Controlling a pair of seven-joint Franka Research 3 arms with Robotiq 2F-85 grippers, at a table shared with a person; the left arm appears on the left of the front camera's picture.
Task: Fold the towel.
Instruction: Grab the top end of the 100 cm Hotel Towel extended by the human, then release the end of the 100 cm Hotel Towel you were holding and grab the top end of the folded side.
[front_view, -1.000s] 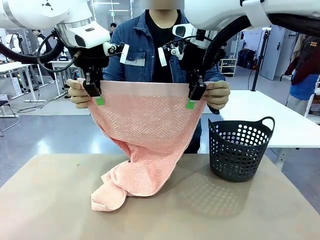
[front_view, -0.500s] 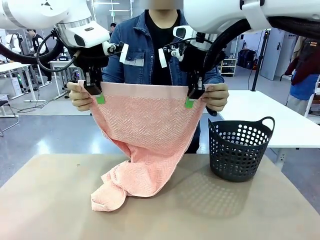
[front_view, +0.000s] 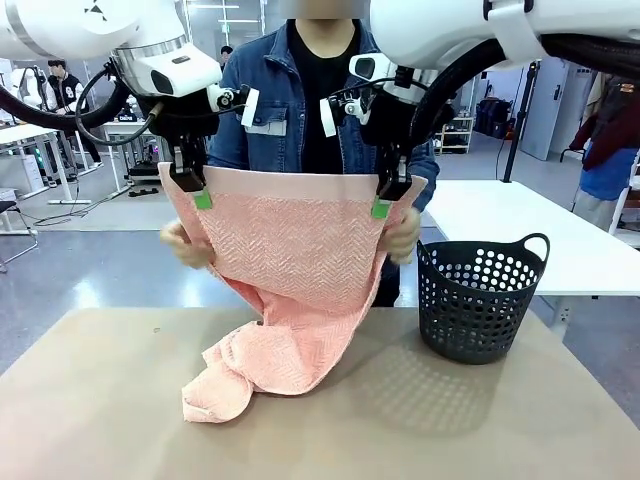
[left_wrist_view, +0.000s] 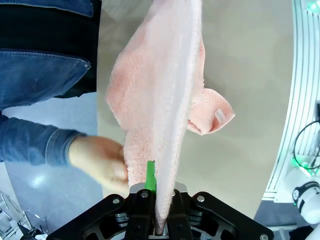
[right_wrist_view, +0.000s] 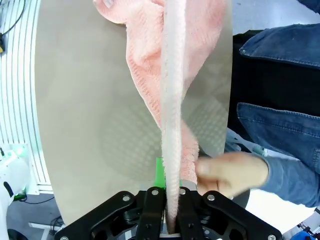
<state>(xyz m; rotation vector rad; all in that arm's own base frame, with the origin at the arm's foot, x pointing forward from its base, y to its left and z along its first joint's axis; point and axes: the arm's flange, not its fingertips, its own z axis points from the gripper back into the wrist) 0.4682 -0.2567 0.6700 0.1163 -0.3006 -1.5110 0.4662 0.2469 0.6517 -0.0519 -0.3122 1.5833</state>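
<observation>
On the bare tan tabletop (front_view: 90, 420), the lower end of the salmon-pink herringbone terry towel (front_view: 290, 250) lies bunched and twisted. It is near the dark grey perforated plastic basket (front_view: 478, 305) but apart from it. Above, the towel hangs as a sheet from its plain band. The black left gripper (front_view: 195, 190) is clamped tight on one top corner and the black right gripper (front_view: 385, 198) on the other, with the band stretched level between them. Just behind the cloth, the person's hands (front_view: 183, 245) reach at its side edges. To fold well, I judge both arms should travel together at equal height with the band taut. The bunched tail needs straightening first, or the fold will trap the twist.
</observation>
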